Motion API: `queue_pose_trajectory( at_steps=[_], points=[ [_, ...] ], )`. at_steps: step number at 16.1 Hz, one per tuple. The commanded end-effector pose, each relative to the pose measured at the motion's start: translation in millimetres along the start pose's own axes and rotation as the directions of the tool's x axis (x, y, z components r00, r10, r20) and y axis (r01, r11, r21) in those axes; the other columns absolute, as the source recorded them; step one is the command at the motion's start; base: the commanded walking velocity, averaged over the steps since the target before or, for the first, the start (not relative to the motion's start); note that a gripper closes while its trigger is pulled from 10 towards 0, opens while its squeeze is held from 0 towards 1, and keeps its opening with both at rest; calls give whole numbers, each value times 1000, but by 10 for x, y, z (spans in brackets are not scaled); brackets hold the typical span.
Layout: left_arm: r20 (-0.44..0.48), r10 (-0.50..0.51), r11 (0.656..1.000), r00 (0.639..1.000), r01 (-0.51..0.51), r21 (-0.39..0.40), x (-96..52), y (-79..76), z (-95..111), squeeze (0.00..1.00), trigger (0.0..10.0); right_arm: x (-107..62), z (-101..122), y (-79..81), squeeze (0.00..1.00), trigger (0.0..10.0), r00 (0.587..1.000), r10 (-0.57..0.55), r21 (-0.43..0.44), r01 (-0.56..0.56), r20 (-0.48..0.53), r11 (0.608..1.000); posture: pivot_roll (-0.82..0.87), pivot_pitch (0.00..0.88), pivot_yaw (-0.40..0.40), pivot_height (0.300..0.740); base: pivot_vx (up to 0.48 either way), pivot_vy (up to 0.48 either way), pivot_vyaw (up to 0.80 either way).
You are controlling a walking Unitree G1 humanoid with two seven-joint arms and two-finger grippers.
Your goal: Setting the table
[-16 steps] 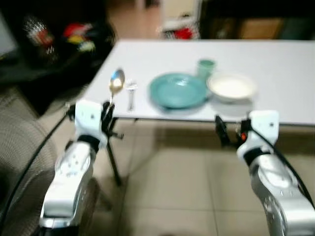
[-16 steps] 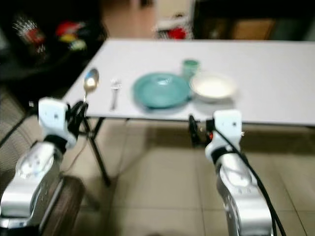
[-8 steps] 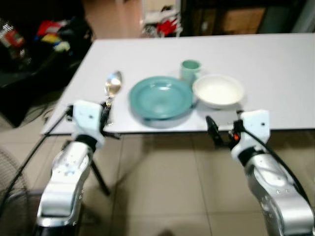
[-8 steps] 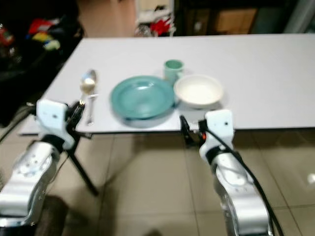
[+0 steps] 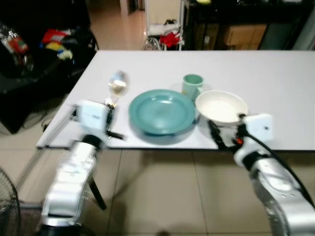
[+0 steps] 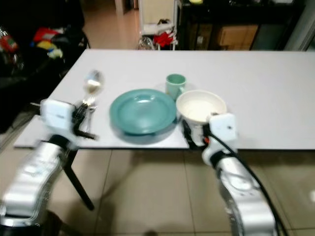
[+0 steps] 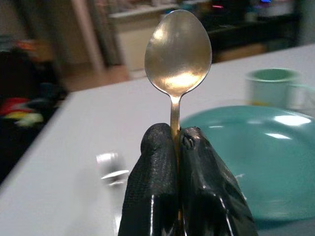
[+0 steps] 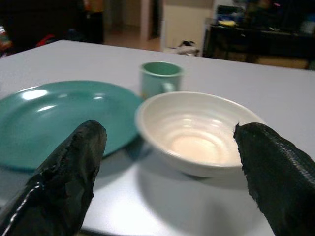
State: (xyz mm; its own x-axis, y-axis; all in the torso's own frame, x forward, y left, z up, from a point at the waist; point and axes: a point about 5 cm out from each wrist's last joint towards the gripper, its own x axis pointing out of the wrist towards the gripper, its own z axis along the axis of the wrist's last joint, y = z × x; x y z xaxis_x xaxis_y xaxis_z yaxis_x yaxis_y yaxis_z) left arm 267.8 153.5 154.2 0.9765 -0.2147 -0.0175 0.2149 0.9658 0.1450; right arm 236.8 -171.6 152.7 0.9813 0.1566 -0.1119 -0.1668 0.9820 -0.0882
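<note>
With the plate (image 5: 162, 111), cup (image 5: 192, 85), bowl (image 5: 221, 106) and fork (image 7: 112, 167) already on the bench (image 5: 275, 73), the left gripper (image 7: 176, 140), clamped on the spoon (image 7: 177, 51), must place it left of the plate, while the right gripper (image 8: 167, 162) stands apart facing the bowl.

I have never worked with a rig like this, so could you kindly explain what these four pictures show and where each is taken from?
This is a humanoid robot with two silver arms. Two pictures come from its head cameras, looking down at a white table. The other two come from cameras on its wrists, looking along each end effector's black fingers. On the table lie a teal plate, a green mug and a white bowl. The left end effector is shut on a gold spoon, held upright beside the plate. The right end effector is open, facing the bowl.
</note>
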Motion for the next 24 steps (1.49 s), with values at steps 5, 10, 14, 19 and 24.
queue_pose_trajectory(
  at_steps=[5, 10, 14, 19, 24],
  points=[
    [-5, -16, 1000, 1000, 16, 16, 10, 32, 13, 0, 10000, -48, 90, 108, 0, 10000, 995, 72, 28, -74, 65, 997, -83, 0, 59, 740, 345, 0, 0],
    [-42, 4, 999, 999, -3, 32, 39, 68, -17, 0, 10000, -100, 93, 134, 0, 10000, 992, 116, 24, -118, 58, 993, -93, 0, 72, 740, 308, 0, 0],
    [-167, 79, 996, 983, -72, 43, 78, 147, -172, 0, 10000, -145, 134, 146, 0, 10000, 972, 226, 12, -227, 58, 974, -99, 0, 77, 740, 0, 0, 0],
    [-324, 122, 992, 938, -128, 5, 221, 223, -316, 0, 10000, -186, 185, 142, 0, 10000, 927, 374, -35, -372, 34, 927, -98, 0, 70, 740, 0, 0, 0],
    [-453, 67, 990, 889, -116, -80, 368, 106, -418, 0, 10000, -237, 203, 207, 0, 10000, 880, 474, -45, -474, 6, 880, -95, 0, 65, 740, 0, 0, 0]
  ],
)
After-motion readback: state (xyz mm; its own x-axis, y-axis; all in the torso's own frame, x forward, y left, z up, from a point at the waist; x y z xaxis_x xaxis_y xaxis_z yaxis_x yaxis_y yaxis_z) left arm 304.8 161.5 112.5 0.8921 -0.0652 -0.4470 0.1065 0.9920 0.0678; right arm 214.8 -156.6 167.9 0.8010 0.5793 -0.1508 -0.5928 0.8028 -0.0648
